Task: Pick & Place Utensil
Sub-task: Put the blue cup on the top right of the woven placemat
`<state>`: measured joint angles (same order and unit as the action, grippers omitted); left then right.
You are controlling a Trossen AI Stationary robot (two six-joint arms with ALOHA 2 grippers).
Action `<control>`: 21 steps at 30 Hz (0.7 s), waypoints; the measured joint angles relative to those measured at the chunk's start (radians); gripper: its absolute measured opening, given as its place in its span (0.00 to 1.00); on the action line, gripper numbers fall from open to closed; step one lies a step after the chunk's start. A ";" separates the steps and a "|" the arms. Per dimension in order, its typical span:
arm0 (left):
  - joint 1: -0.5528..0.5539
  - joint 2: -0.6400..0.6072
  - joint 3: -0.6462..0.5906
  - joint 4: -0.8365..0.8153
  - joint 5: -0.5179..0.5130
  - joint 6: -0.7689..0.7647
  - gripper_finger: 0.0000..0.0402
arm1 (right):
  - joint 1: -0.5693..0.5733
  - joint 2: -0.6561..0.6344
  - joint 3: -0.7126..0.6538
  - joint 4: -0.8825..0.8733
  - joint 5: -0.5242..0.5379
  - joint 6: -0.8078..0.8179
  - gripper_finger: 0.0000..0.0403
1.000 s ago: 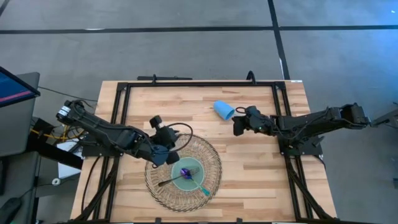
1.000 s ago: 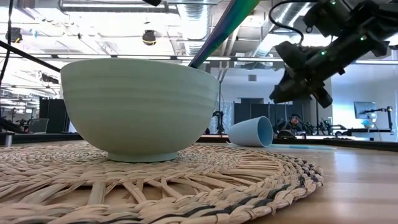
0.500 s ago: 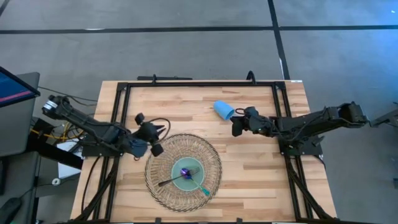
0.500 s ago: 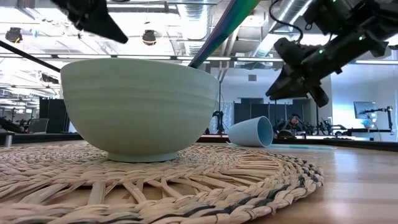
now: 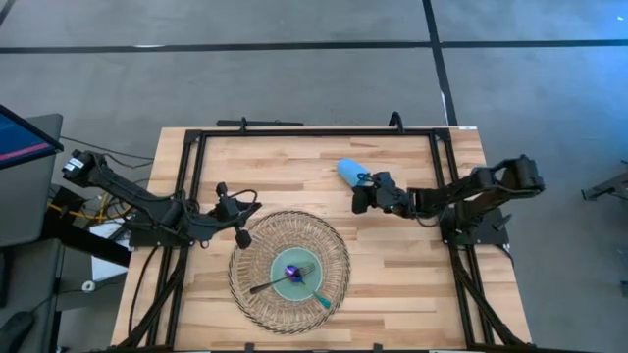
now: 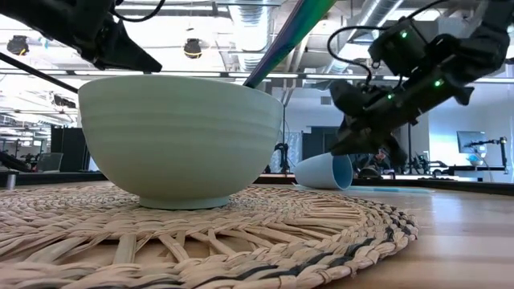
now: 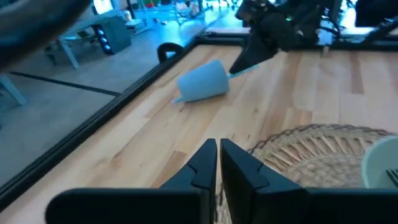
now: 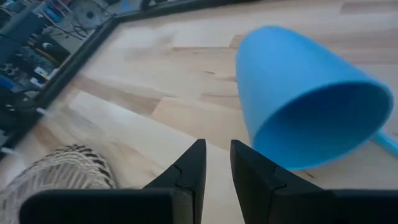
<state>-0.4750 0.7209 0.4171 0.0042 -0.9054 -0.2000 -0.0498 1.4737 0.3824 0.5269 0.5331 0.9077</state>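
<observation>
Blue cup [image 5: 351,173] on its side just beside narrowly parted right pincer [image 5: 359,203]; left pincer [image 5: 242,236] nearly closed, empty.

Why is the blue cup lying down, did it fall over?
The blue cup lies tipped on its side on the table, mouth showing. Why, cannot tell.

Seeing grey floor [image 5: 294,78] all around the wooden table [image 5: 412,275], crossed by dark lines [image 5: 216,45]. Black frame rails [image 5: 314,132] run along the tabletop edges. A monitor [image 5: 25,137] with a lit screen sits off the table's left side, cables [image 5: 98,206] beside it. Low view gives me an open industrial ceiling [image 6: 241,32] with ducts and bright lamps, dark equipment racks [image 6: 68,148] far back, and another screen [image 6: 470,143] on the right. Room is brightly lit.
</observation>
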 joint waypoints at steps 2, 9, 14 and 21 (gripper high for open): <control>0.000 0.001 0.000 -0.001 0.024 0.002 0.06 | 0.000 0.028 0.000 0.008 0.000 0.010 0.17; 0.000 0.000 0.000 0.004 0.042 0.002 0.05 | 0.041 0.045 0.000 0.028 0.072 0.011 0.17; 0.000 0.000 0.000 0.006 0.042 0.002 0.05 | 0.039 0.036 0.000 0.020 0.154 0.016 0.17; 0.000 0.000 0.000 0.013 0.042 0.001 0.05 | -0.017 0.036 0.000 -0.036 0.155 0.036 0.17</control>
<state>-0.4751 0.7212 0.4171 0.0170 -0.8631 -0.1986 -0.0664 1.5098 0.3824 0.4911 0.6878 0.9440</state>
